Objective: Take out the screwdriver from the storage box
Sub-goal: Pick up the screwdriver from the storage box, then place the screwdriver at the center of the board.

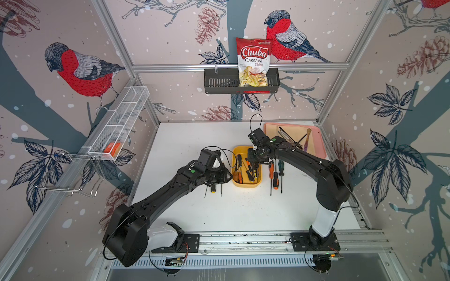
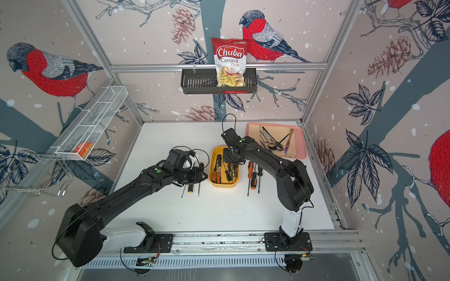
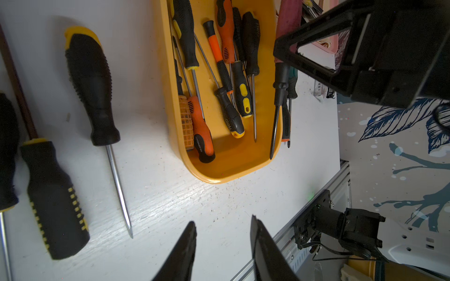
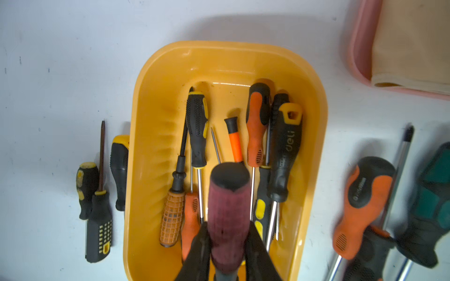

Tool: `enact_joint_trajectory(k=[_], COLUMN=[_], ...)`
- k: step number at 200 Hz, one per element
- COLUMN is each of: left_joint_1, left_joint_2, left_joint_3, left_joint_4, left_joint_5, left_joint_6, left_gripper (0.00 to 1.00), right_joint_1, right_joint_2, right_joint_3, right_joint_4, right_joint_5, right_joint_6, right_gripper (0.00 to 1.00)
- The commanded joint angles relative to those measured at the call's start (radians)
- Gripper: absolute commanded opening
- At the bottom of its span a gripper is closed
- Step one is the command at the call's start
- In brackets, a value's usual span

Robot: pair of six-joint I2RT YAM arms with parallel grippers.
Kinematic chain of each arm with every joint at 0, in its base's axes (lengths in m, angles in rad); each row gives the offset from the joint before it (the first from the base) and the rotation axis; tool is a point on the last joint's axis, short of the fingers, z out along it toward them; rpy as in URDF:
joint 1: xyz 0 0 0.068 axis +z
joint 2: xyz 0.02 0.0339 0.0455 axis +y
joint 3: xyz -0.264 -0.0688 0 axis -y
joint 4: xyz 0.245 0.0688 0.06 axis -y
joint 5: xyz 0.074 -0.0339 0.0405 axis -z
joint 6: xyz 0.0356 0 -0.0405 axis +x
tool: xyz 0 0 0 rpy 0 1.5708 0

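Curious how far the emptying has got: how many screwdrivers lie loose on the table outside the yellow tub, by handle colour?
Black-and-yellow screwdrivers: 3
Orange-and-black screwdrivers: 2
Green-and-black screwdriver: 1
Total: 6
Not counted: the maroon-handled screwdriver held by the right gripper.

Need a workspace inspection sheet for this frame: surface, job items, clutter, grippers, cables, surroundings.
Surface: white table, dark specks near the box.
Job's things: yellow storage box holding many screwdrivers; red-handled screwdriver held over it; three more lie on the table on each side of the box.
Clutter: pink tray of utensils; chips bag in black basket; wire basket with orange packet.
Grippers: right gripper shut on the red-handled screwdriver; left gripper open, empty, beside the box.
Cables: black cable loops at both wrists.
Surroundings: bird-print walls, aluminium frame.
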Motion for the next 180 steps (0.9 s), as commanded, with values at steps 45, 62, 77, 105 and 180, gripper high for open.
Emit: enact_joint_trajectory(k=[45,62,77,105,180], left_joint_1=[-0.096,-0.120,-0.134,-0.158,-0.172], left_joint_2=[0.106,0.141,0.171,0.218,0.253], left_joint_3=[0.061,0.083,0.102,0.135,0.160], left_joint_4=[0.105,0.116,0.124,0.127,0.126], left_joint_5=[-0.007,-0.002,0.003,0.005,0.000], left_joint_6=[-0.026,-0.024,-0.022,-0.013,-0.006], left_gripper=[0.40,0.39,0.40,0.39,0.40], right_joint_1=[-0.105,-0.157,-0.210,-0.295,-0.379], right_joint_2=[-0.192,-0.236,-0.261,-0.284,-0.195], right_joint_3=[-0.203,-0.261,-0.307,-0.378,-0.427], right_joint_4=[-0.035,-0.040,-0.043,-0.027,0.062], right_joint_5=[0.070,0.077,0.092,0.110,0.119], right_joint_6=[-0.014,-0.027,-0.041,-0.072,-0.129], right_gripper=[0.19,0.19,0.19,0.19,0.18])
